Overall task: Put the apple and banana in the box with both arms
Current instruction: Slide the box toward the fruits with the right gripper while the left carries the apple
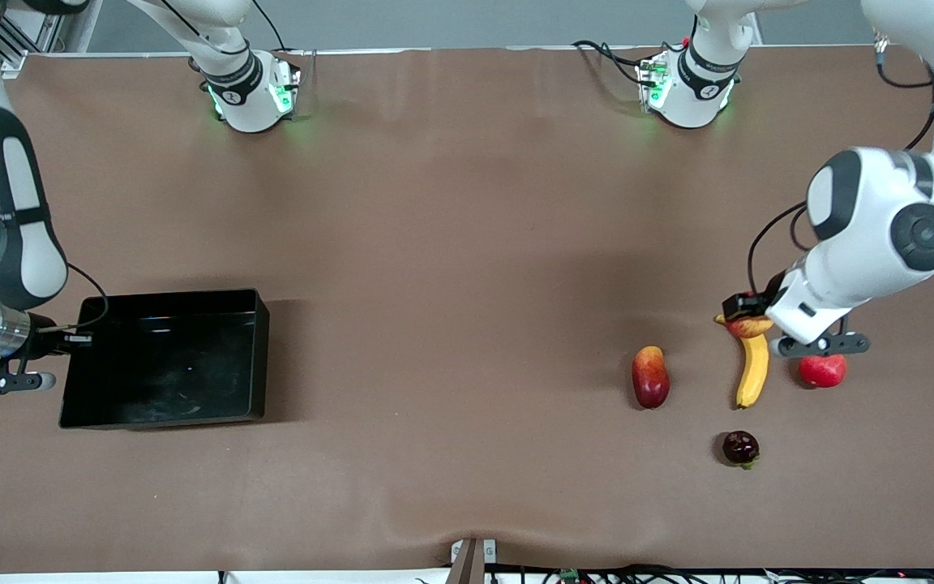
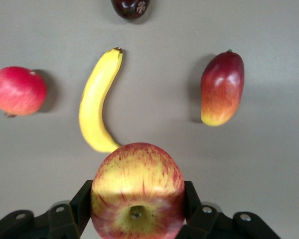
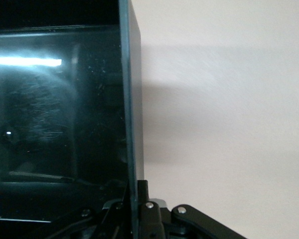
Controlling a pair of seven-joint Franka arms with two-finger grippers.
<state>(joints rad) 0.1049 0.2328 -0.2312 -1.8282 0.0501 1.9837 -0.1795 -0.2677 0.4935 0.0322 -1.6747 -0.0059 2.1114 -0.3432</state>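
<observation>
My left gripper (image 1: 747,318) is shut on the apple (image 1: 751,328), a small red fruit with yellow streaks. In the left wrist view the apple (image 2: 137,191) sits between the two black fingers (image 2: 78,201), stem dimple toward the camera, and it hides one end of the banana (image 2: 95,102). The long yellow banana (image 1: 753,371) lies on the table toward the left arm's end. The glossy black box (image 1: 260,357) stands toward the right arm's end. My right gripper (image 1: 76,337) is shut on the box's end wall (image 3: 132,99), one finger (image 3: 145,199) outside it.
An oval red-and-yellow fruit (image 1: 650,377) lies beside the banana toward the table's middle. A pinkish-red round fruit (image 1: 822,370) lies on the banana's outer side, under the left wrist. A dark purple fruit (image 1: 740,448) sits nearer the front camera.
</observation>
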